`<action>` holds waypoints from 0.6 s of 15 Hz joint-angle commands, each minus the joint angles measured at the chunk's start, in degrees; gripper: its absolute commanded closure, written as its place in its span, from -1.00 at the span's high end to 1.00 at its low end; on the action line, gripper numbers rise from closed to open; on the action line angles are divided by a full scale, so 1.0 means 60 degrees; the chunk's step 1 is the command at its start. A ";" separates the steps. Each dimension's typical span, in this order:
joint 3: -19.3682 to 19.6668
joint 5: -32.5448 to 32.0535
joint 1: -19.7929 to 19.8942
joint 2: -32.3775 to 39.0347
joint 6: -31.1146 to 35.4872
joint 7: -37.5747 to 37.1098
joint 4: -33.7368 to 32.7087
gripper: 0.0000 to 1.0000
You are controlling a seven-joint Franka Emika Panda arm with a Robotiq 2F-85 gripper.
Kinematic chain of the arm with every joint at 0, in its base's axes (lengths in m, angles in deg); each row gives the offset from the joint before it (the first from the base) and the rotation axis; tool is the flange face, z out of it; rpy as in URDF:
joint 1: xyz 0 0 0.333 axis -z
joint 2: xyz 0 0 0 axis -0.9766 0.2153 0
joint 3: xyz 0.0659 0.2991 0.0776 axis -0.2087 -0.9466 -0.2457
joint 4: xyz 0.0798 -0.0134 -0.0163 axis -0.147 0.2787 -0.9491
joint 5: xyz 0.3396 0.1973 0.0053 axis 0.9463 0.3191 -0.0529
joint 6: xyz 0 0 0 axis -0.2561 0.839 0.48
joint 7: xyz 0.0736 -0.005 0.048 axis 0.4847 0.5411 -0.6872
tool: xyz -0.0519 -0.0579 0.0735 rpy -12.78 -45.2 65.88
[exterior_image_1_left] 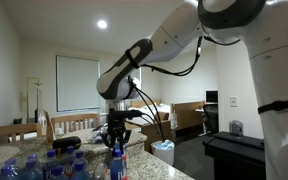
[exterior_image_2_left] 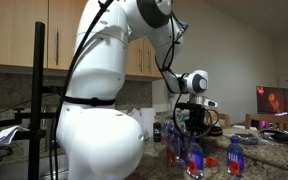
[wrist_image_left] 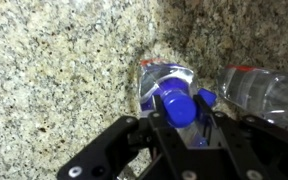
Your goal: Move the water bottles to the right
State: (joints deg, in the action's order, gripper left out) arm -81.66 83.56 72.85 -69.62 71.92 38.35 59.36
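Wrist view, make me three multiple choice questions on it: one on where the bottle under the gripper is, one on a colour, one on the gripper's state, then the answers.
1. Where does the bottle under the gripper stand?
A) on the speckled granite counter
B) in a sink
C) on a wooden chair

2. What colour is its cap?
A) red
B) white
C) blue

3. How is the gripper?
A) wide open, clear of every bottle
B) closed on the bottle's cap
C) holding a cloth

Answers: 1 A, granite lies all round it; 2 C, the cap is bright blue; 3 B, the fingers sit against both sides of the cap.
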 commanded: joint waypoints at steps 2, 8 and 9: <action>0.0053 0.0170 0.0087 -0.2002 -0.0440 -0.0231 0.0968 -0.79; 0.0430 0.0173 0.0500 -0.3835 -0.1469 0.0277 0.1032 -0.80; 0.0544 0.0120 0.0611 -0.4016 -0.1684 0.0319 0.0908 -0.80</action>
State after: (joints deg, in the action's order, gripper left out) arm -79.83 83.59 74.24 -88.00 65.50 38.13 64.72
